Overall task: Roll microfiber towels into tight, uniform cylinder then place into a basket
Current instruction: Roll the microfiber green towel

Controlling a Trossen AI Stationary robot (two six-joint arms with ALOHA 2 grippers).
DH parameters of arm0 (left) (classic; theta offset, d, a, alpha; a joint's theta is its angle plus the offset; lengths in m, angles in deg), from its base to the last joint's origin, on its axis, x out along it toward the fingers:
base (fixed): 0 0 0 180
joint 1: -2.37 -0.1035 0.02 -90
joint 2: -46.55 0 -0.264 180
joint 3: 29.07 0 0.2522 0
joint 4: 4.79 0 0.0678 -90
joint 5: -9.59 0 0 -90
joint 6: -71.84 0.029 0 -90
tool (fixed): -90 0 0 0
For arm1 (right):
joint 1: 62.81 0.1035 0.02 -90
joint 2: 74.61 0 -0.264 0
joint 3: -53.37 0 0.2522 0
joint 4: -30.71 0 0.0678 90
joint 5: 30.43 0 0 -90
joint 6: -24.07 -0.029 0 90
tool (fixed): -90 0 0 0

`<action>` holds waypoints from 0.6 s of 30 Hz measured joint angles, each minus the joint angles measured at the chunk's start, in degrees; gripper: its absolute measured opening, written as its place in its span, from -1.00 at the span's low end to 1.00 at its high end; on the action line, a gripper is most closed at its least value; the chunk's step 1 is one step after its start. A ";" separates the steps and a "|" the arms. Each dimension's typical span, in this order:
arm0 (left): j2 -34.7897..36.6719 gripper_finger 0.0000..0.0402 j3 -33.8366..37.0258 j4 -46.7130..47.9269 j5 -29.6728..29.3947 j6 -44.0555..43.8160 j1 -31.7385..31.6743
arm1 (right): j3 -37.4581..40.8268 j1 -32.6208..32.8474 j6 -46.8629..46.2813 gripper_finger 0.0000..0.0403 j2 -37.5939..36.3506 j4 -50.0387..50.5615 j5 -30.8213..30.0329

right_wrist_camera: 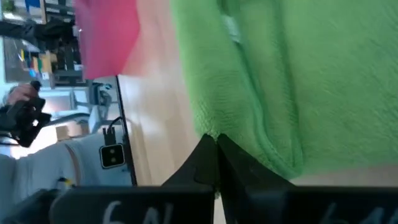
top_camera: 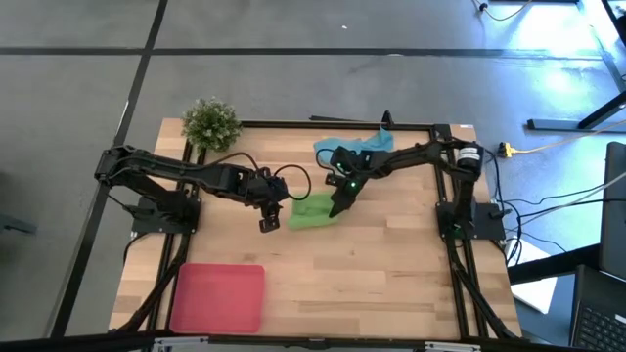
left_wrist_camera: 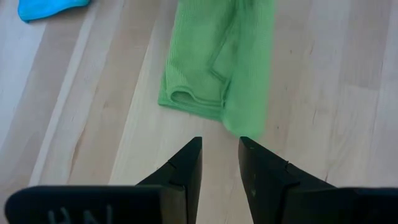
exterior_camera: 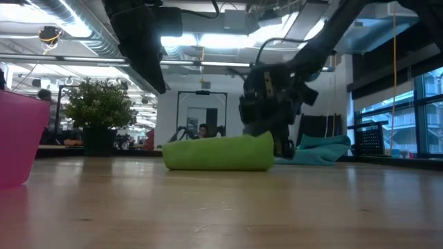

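Note:
The lime green towel (top_camera: 313, 211) lies loosely rolled on the table's middle; it is a low lump in the low view (exterior_camera: 218, 153). My right gripper (top_camera: 339, 207) is shut, with its tips at the towel's right end (exterior_camera: 271, 146). My left gripper (top_camera: 268, 221) is narrowly open just left of the towel, its tips (left_wrist_camera: 220, 147) short of the towel's near end (left_wrist_camera: 205, 106). The light blue towel (top_camera: 352, 147) lies crumpled at the far edge. The red tray (top_camera: 217, 297) stands at the near left. My right gripper's shut fingertips (right_wrist_camera: 211, 149) meet the green towel's hemmed edge (right_wrist_camera: 273, 155) at its right end. They slant down from the table's far right. Whether a layer lies between the fingers cannot be told. The towel rests on the table.
A small green plant (top_camera: 210, 122) stands at the far left corner. Bare wood lies between the towel and the tray (exterior_camera: 14, 138), and along the near right. A person shows in the room beyond the table (right_wrist_camera: 25, 99).

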 joint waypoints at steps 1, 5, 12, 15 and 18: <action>0.00 -0.52 0.00 0.06 0.00 0.00 0.01 | 0.02 -0.27 -1.05 -0.98 0.84 0.19 0.55; 0.00 -0.52 0.00 0.03 0.00 0.00 0.06 | 0.02 -1.23 -3.01 -0.96 2.35 0.12 0.44; 0.00 -0.52 0.00 0.02 0.00 0.00 0.08 | 0.02 -2.50 -4.45 -0.98 1.16 -0.08 -2.67; 0.00 -0.52 0.00 0.01 0.00 0.00 0.08 | 0.00 -2.57 -4.93 -0.98 -0.34 -0.02 -3.22; -0.02 -0.52 0.00 -0.79 0.00 0.00 0.10 | -0.05 -2.71 -7.92 -0.98 -1.45 -0.16 -3.31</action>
